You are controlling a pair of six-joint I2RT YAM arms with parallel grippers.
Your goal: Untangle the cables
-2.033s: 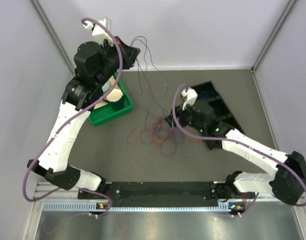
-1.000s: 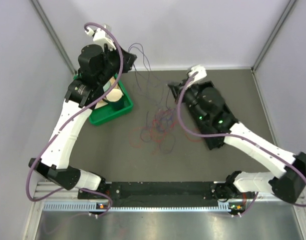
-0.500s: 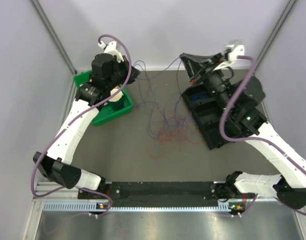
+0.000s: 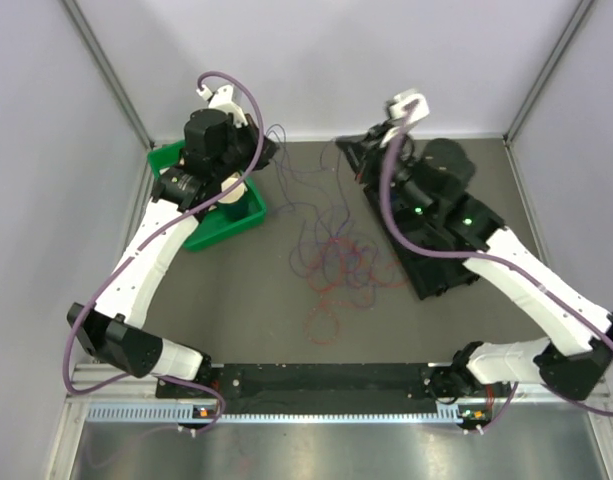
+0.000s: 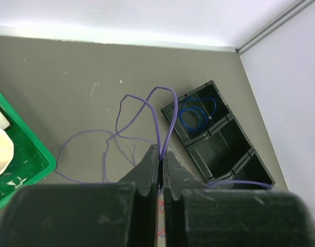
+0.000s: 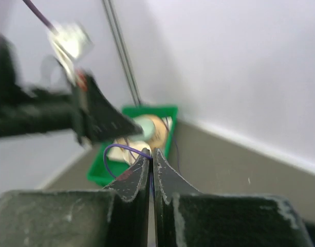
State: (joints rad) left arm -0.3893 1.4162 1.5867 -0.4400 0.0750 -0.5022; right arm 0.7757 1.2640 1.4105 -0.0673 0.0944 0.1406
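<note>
At the far left we are seeing a green bin [image 4: 232,231] standing on the table [image 4: 236,320], with a pale round thing inside that we cannot name. Beside the bin's right edge we are holding the left gripper [image 5: 161,156] above the table, and its jaws are pressing together on a purple cable [image 5: 160,110], which is rising from the fingertips in a narrow loop. In the middle, between the bin and the tray, the cables [image 4: 336,262] are lying on the table as a loose tangle of red, blue and purple loops, and thin purple strands are climbing from it toward both grippers. Further right we are keeping the right gripper [image 6: 151,153] raised too. Its jaws are closing tightly on a thin purple strand that is curling out to the left. At the right a black tray [image 4: 433,279] is lying partly under the right arm, and a coiled blue cable [image 5: 197,114] is resting in its end compartment nearest the back wall.
</note>
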